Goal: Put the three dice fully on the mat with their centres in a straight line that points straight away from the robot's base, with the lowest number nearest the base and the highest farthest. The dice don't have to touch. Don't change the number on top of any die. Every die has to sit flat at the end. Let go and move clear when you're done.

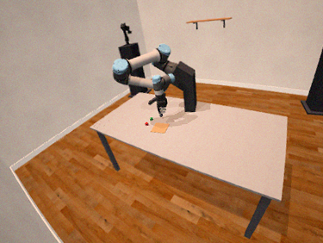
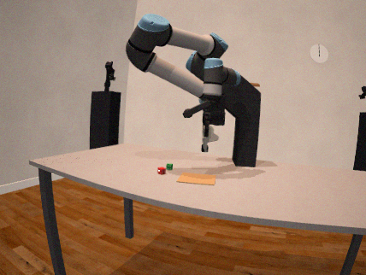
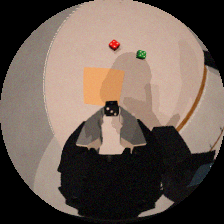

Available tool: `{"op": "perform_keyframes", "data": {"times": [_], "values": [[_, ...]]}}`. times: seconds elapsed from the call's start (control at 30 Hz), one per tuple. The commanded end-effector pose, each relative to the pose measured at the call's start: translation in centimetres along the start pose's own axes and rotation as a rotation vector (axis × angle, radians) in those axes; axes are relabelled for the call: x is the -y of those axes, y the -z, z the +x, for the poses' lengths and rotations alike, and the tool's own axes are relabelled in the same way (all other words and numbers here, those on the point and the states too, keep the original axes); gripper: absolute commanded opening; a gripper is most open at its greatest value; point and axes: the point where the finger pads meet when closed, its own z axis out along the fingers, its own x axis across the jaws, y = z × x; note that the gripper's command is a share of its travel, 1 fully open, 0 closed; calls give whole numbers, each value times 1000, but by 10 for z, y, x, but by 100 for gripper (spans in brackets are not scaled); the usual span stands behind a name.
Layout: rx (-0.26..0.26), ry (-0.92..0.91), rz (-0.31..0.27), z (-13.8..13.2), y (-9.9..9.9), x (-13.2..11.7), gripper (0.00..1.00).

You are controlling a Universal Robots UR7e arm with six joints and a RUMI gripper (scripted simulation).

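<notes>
The orange mat lies flat on the table with no die on it. A red die and a green die sit on the table beside the mat, apart from each other. Light pips show on both, too small to read surely. My gripper is shut on a black die with light pips, held between the fingertips. It hangs above the table, on the base side of the mat. The die's underside is hidden.
The robot's dark pedestal stands at the back edge of the table. The arm's shadow falls across the table and part of the mat. Dark stands are on the floor beyond the table.
</notes>
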Motion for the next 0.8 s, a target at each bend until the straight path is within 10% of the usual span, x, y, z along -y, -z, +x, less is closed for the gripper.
{"op": "perform_keyframes", "data": {"times": [0.0,0.77], "values": [[-3,-85,0,2,1,1,6],[-2,-318,2,9,1,4,6]]}}
